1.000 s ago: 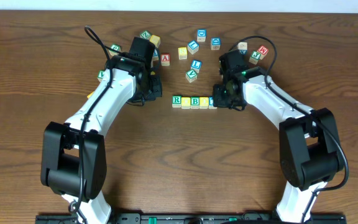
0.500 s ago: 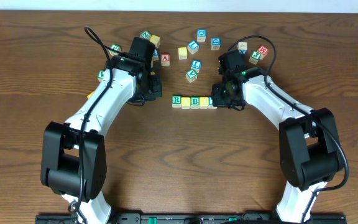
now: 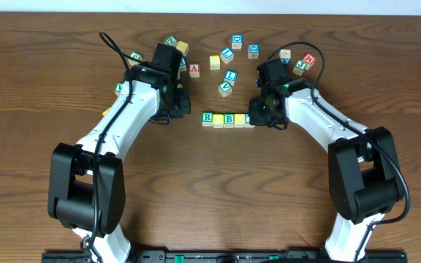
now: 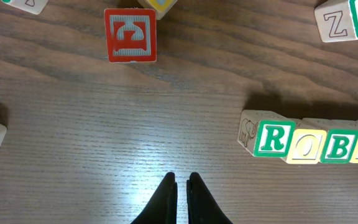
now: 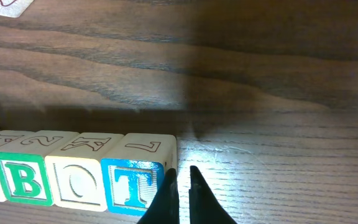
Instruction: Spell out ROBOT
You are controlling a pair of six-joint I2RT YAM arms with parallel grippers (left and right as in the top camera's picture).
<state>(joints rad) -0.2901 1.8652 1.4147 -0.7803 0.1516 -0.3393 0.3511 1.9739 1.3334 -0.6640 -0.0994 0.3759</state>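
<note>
left arm (image 3: 123, 117): stretched from the near-left base toward the far middle of the table (image 3: 210, 190), elbow bent, wrist angled right toward the line of cubes.
left gripper (image 4: 182, 185): clenched on nothing, fingertips pressed together low over bare wood, left of the R cube (image 4: 272, 138) and well apart from it.
right arm (image 3: 320, 120): reaching from the near-right base toward the far left, wrist tipped down at the right end of the line.
right gripper (image 5: 183, 183): pinched closed, empty, tips just beside the right edge of the T cube (image 5: 132, 183); contact impossible to tell.
ROBOT row (image 3: 229, 119): mid-table between the two grippers, five cubes side by side and touching, reading left to right green R, yellow O, green B, yellow O, blue T.
loose cubes (image 3: 229, 55): scattered on the far side of the row, the red A cube (image 3: 194, 69) among them.
</note>
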